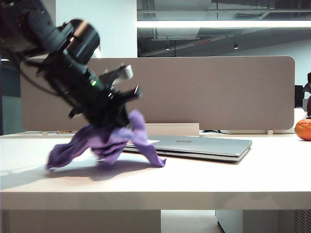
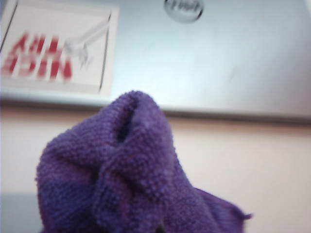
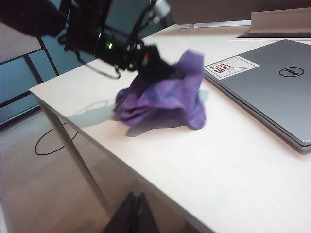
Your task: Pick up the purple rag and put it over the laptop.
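The purple rag hangs bunched from my left gripper, which is shut on its top. Its lower folds still touch the white table, just left of the laptop. In the left wrist view the rag fills the foreground and hides the fingers. Beyond it lies the closed silver laptop lid with its round logo and white sticker. The right wrist view shows the rag beside the laptop. My right gripper is shut and empty, off the table's near edge.
A grey partition runs behind the table. An orange round object sits at the far right. A table leg and a looped cable on the floor are near the table's corner.
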You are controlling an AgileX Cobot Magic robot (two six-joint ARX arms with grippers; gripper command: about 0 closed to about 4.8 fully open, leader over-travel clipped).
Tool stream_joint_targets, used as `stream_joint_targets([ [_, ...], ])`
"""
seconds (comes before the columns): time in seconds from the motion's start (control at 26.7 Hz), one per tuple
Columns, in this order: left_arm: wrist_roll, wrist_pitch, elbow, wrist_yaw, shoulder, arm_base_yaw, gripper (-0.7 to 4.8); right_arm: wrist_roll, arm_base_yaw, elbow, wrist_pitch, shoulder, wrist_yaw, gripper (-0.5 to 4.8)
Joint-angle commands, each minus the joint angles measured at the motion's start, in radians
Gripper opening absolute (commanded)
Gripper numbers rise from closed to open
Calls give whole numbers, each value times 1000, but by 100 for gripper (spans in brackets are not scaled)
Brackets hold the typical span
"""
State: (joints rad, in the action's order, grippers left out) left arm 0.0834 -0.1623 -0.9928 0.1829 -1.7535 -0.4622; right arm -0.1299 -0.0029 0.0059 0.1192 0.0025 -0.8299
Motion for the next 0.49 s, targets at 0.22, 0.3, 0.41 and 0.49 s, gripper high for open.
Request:
stream_joint_targets([
  [0.22, 3, -45, -193, -53, 1, -24, -6, 3, 0, -3, -13, -2, 100, 22],
  [0.3, 3, -70, -206, -56, -3, -24, -6, 3, 0, -3, -16, -2, 159, 22],
  [0.41, 3, -89, -236, -55, -27, -24, -6, 3, 0, -3, -21, -2, 250, 22],
  [0.49, 3, -88, -264, -55, -51, -26, -6, 3, 0, -3, -22, -2, 282, 22],
])
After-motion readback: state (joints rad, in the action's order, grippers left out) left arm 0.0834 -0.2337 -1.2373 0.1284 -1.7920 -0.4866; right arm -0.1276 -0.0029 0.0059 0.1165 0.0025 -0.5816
